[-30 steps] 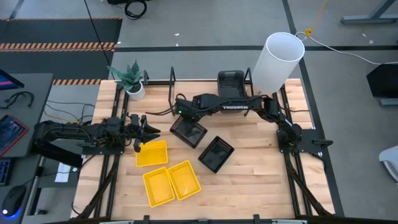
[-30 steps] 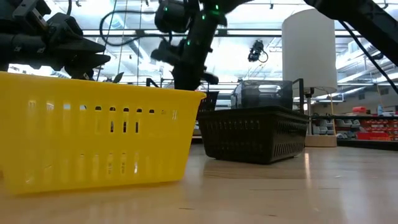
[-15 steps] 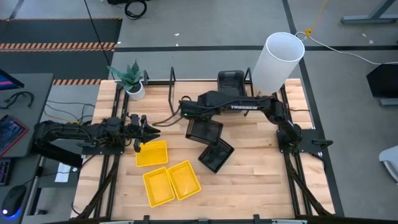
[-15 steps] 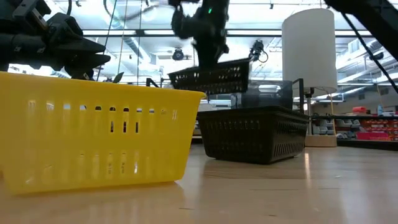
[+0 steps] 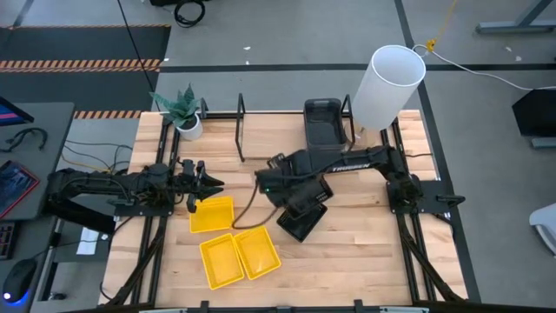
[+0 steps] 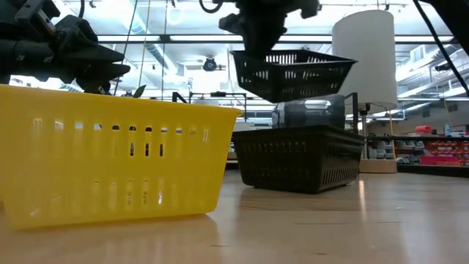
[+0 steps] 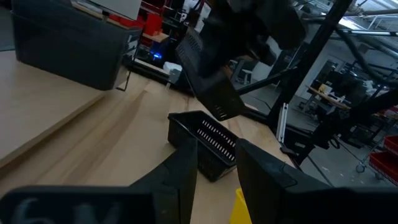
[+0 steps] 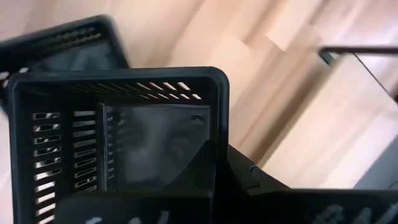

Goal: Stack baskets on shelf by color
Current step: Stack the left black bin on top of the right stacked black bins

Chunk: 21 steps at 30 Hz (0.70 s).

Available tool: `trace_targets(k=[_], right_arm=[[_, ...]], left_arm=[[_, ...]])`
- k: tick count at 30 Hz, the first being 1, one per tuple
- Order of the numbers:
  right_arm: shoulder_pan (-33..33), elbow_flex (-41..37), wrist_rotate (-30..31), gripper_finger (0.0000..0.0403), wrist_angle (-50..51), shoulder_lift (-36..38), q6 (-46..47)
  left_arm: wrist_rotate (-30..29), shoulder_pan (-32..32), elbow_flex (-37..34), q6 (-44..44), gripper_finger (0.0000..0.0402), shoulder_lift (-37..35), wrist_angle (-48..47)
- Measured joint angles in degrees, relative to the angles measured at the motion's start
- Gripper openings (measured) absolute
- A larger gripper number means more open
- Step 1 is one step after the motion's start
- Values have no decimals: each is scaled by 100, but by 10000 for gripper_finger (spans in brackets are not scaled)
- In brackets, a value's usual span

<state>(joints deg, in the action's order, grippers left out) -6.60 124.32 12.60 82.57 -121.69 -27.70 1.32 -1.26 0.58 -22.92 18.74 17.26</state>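
Now, left to right across the table:
Left gripper [image 5: 196, 184]: waiting at the table's 9 o'clock edge, jaws narrow with a small gap, holding nothing.
Yellow baskets: one [image 5: 213, 214] just beside the left gripper, toward 6 o'clock; two more [image 5: 240, 255] side by side nearer the 6 o'clock edge, touching each other.
Right gripper [image 8: 217, 163]: out over the table's middle, arm stretched in from 3 o'clock, fingers clamped on the near wall of a black slotted basket.
Carried black basket [image 6: 288, 72]: up in the air, roughly level, clear of the tabletop in the low view, hanging right above the next one.
Resting black basket [image 5: 300, 223]: flat on the wood at the centre, partly hidden under the carried one from above.
Third black basket: cannot tell where it is.
Smoky grey basket [image 5: 325, 123]: on the shelf [image 5: 261, 130] at 12 o'clock, between the black wire uprights.
White cylinder [image 5: 387, 86]: standing at 1 o'clock, beside the grey basket.
Potted plant [image 5: 182, 111]: at the 11 o'clock corner.
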Motion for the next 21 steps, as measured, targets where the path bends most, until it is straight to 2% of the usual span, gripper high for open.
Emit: trace_targets(k=[8, 21], right_arm=[[-305, -595, -7, 10, -120, -2, -359], [-737, -1484, -68, 12, -1071, -9, -702]], left_arm=[[0, -2, 0, 0, 117, 0, 2], [0, 1, 0, 1, 117, 0, 0]])
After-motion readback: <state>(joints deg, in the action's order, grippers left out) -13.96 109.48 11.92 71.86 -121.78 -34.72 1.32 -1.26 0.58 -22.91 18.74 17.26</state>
